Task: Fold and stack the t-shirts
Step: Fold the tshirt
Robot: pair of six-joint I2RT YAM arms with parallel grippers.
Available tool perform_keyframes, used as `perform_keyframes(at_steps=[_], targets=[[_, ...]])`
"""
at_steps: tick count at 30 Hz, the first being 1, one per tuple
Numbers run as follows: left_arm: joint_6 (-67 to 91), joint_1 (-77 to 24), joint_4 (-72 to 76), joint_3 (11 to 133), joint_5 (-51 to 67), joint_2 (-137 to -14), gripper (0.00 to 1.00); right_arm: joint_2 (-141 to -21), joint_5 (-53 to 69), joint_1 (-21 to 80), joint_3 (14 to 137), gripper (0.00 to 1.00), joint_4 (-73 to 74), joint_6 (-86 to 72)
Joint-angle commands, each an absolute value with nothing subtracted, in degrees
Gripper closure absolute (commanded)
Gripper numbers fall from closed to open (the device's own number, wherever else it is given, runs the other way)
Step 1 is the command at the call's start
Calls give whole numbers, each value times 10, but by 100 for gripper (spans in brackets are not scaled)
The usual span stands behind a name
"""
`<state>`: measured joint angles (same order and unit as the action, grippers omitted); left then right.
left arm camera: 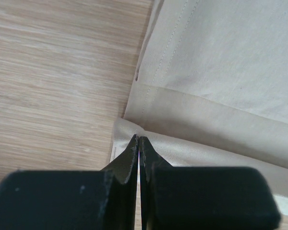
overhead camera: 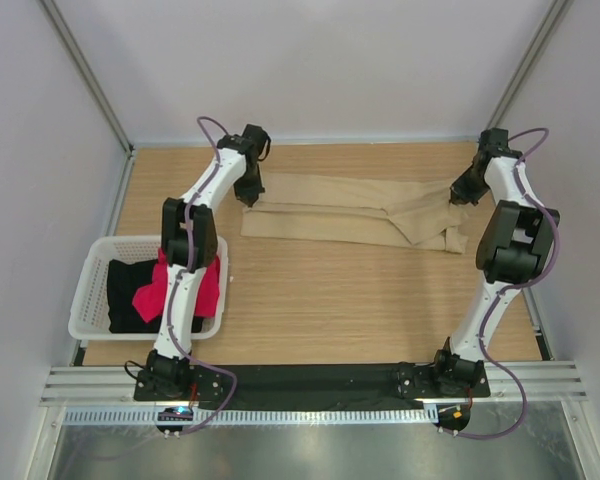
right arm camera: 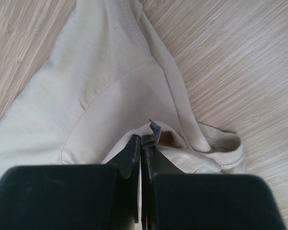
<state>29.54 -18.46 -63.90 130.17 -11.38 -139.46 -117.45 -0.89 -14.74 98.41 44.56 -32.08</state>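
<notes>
The tan t-shirt (overhead camera: pixel 340 215) lies folded into a long strip across the far half of the table. My left gripper (overhead camera: pixel 252 195) is down at its left end. In the left wrist view the jaws (left arm camera: pixel 139 140) are shut at the corner of the shirt's hem (left arm camera: pixel 221 72). My right gripper (overhead camera: pixel 462 192) is at the strip's right end. There the jaws (right arm camera: pixel 141 139) are shut on a raised pinch of tan cloth (right arm camera: pixel 96 86) beside a small label (right arm camera: pixel 155 128). The red-pink t-shirt (overhead camera: pixel 152 290) and the black t-shirt (overhead camera: pixel 125 285) lie crumpled in the basket.
A white slotted basket (overhead camera: pixel 90 290) stands at the table's left edge, partly under my left arm. Grey walls with metal frame posts enclose the table on three sides. Bare wood lies between the tan strip and the arm bases.
</notes>
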Motion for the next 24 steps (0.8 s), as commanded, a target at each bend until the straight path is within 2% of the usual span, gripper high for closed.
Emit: perform_keyframes(at_steps=[1, 4, 5, 7, 8, 9, 10, 13, 17, 20, 24], targets=[[299, -171, -628, 1329, -117, -1407, 100, -1179, -7, -147, 1011, 99, 432, -332], [303, -170, -622, 1344, -106, -1417, 100, -1183, 15, -147, 1008, 98, 427, -337], [305, -169, -623, 1349, -106, -1420, 96, -1186, 18, -147, 1009, 97, 425, -338], [308, -170, -620, 1357, -105, -1421, 83, -1194, 25, -148, 1011, 96, 421, -340], [309, -170, -613, 1356, -111, -1418, 68, -1194, 25, -147, 1011, 96, 417, -342], [309, -170, -609, 1357, -118, -1409, 64, -1196, 26, -147, 1012, 93, 415, -345], [308, -170, -606, 1358, -126, -1404, 55, -1198, 29, -147, 1013, 91, 413, -345], [297, -170, -603, 1359, -156, -1373, 42, -1205, 28, -148, 1030, 85, 417, -346], [294, -172, -582, 1302, -140, -1313, 40, -1216, 11, -152, 1071, 70, 449, -332], [290, -185, -552, 1224, -101, -1273, 43, -1226, 0, -152, 1118, 56, 487, -308], [283, -205, -541, 1156, -60, -1253, 48, -1229, -30, -149, 1185, 48, 562, -287]])
